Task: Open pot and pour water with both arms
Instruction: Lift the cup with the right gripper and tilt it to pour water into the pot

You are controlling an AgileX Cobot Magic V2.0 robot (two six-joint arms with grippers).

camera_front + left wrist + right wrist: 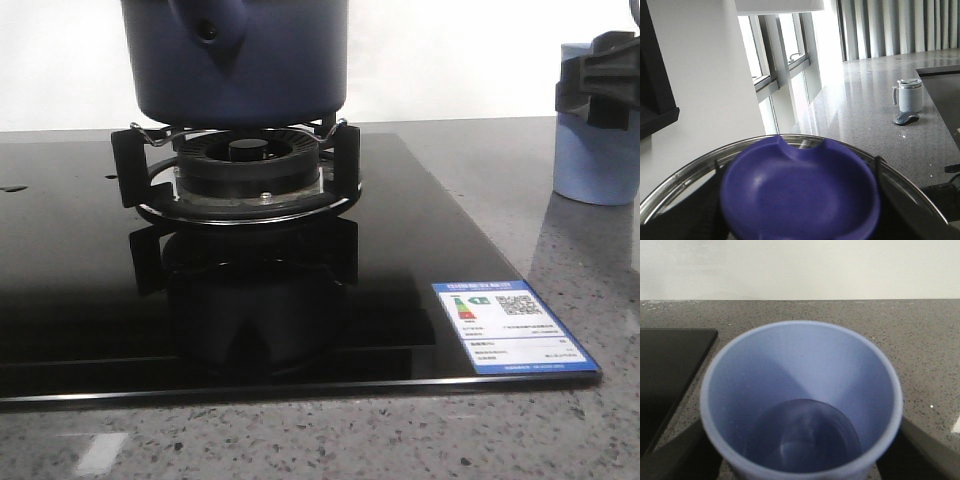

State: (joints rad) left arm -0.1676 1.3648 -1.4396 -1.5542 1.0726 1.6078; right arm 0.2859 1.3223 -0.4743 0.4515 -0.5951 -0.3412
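Observation:
The dark navy pot sits on the gas burner, its stubby handle pointing at me; its top is cut off by the front view's edge. In the left wrist view my left gripper is shut on the blue knob of a steel-rimmed lid, held up in the air. The left gripper is out of the front view. My right gripper is shut round the light-blue cup, which stands on the counter at the right. In the right wrist view the cup holds water, between the gripper fingers.
The burner stands on a black glass hob with a blue label at its front right corner. Grey speckled counter surrounds it. The left wrist view shows a grey mug and a mouse on a distant counter.

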